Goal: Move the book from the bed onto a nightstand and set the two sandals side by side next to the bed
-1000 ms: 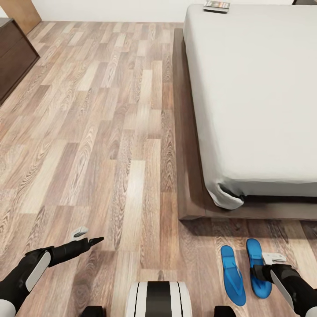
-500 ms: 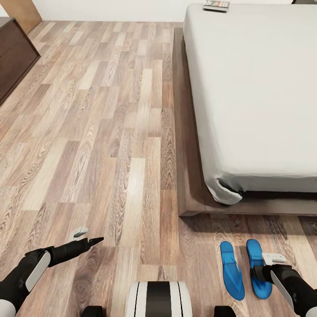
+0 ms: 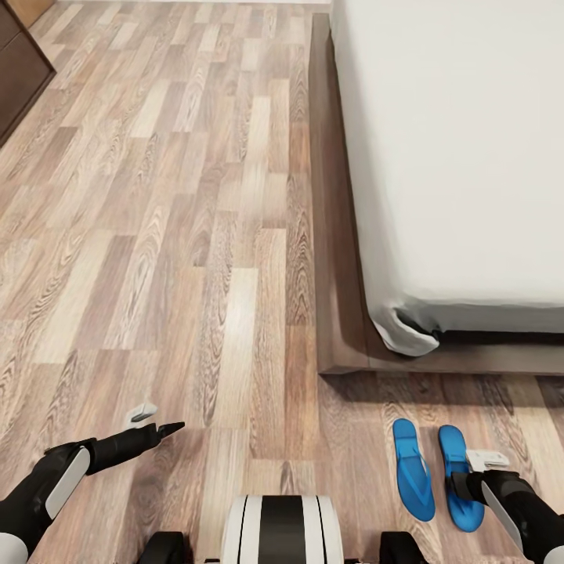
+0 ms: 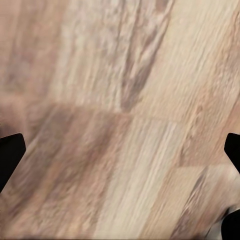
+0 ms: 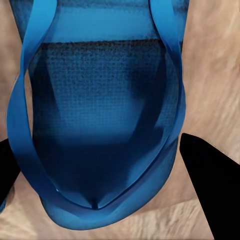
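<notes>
Bright, even light; blurred wrist views

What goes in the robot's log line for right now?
sandals: left on floor by bed, right held beside it | right gripper: closed on right sandal | left gripper: open, empty

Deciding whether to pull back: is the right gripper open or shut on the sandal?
Shut: right gripper jaws grip the sandal.

The bed [image 3: 454, 141] runs off the head view's top and right edges. The right claw [image 3: 470, 487] covers part of the right sandal [image 3: 458, 478], which it holds. A dark cabinet [image 3: 19, 66] is cropped at the upper left corner.
</notes>
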Controlling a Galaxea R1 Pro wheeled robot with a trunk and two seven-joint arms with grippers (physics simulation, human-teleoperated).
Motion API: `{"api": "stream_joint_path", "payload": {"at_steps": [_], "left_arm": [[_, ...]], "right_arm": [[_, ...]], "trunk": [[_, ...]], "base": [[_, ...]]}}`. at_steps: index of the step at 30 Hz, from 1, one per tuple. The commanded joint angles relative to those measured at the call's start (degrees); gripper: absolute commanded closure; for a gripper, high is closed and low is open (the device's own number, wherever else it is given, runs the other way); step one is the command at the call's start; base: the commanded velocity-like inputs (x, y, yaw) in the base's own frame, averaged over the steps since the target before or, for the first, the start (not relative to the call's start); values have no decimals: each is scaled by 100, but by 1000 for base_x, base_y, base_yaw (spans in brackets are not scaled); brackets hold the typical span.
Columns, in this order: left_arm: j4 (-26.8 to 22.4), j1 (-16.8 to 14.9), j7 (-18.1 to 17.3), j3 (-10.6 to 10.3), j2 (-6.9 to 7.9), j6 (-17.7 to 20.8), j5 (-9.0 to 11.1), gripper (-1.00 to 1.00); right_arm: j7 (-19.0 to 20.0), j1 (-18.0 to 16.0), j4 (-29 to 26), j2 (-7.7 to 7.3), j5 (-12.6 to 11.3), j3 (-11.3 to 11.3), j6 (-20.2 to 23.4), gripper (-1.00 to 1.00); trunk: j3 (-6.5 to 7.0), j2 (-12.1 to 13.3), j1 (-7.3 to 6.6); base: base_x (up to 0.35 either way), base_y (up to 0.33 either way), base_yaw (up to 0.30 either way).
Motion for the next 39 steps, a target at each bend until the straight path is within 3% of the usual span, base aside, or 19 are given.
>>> {"api": "stream_joint_path", "payload": {"at_steps": [1, 7, 11, 19, 23, 34, 39], "left_arm": [[-1, -1, -7, 7, 0, 41, 29, -100], [3, -1, -13, 7, 0, 41, 29, -100], [0, -1, -21, 7, 0, 42, 29, -100], [1, -1, -24, 7, 0, 42, 29, -100], [1, -1, -24, 7, 0, 41, 29, -100], [-1, -1, -23, 7, 0, 42, 29, -100], [1, -1, -24, 7, 0, 43, 29, -100]], "right_arm": [[-6, 0, -9, -3, -48, 4, 28, 100], [-6, 1, -9, -3, -48, 4, 28, 100], [-3, 0, -56, -6, -48, 4, 3, 100], [17, 0, -111, -26, -49, -39, -569, 100], [18, 0, -106, -27, -49, -40, -592, 100], [12, 0, -81, -29, -56, -40, -596, 100], [6, 1, -79, -29, -57, -40, -596, 100]], "trunk": [[-26, -3, 1], [-159, -11, 17], [-159, -11, 17], [-159, -11, 17], [-159, -11, 17], [-403, -25, 45], [-403, -25, 45]], "base": [[0, 0, 0], [0, 0, 0], [0, 0, 0], [0, 0, 0], [0, 0, 0], [0, 0, 0], [0, 0, 0]]}}
